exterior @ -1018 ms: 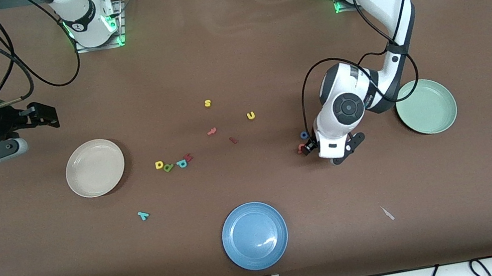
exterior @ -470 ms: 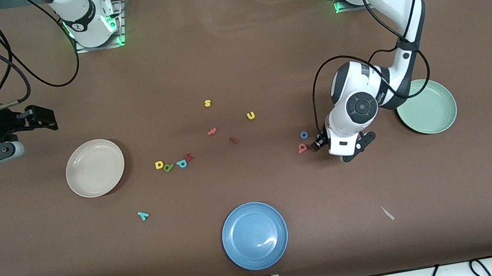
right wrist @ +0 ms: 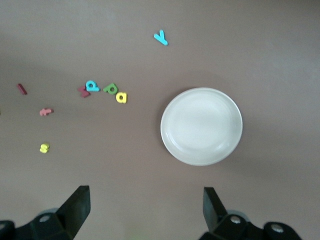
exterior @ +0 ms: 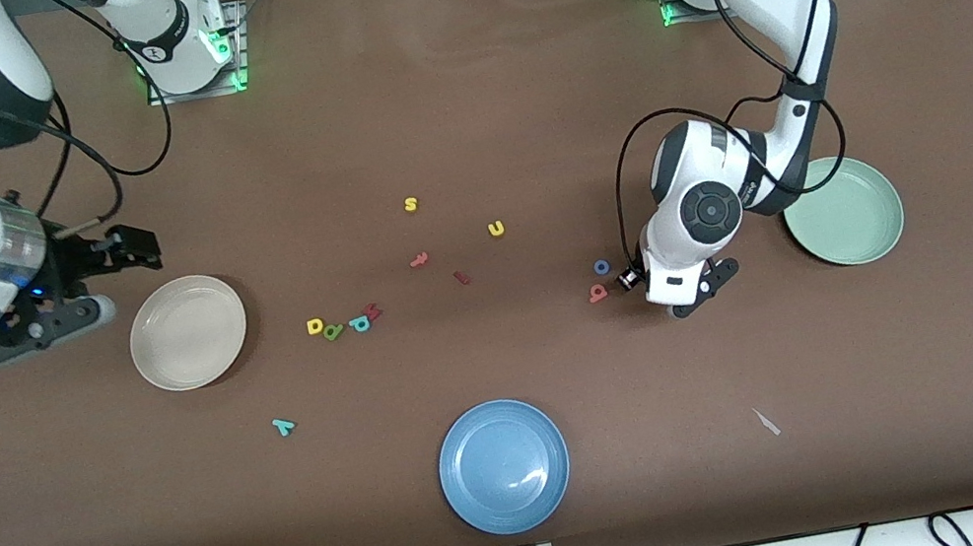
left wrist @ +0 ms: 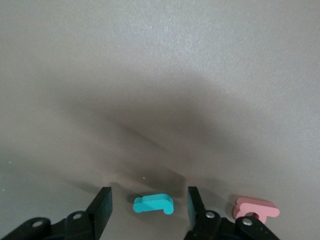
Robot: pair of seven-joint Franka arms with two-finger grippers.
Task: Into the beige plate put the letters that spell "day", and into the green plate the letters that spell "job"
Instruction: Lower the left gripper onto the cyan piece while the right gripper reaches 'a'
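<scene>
Left hand sits low on the tabletop, fingers apart around the teal j, salmon b just beside. Right hand hangs wide open by the beige plate.

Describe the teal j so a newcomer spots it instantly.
Find the green plate, then the left gripper low on the table beside it. The teal j lies flat between its open fingers. The red b and blue o lie just outside them.
</scene>
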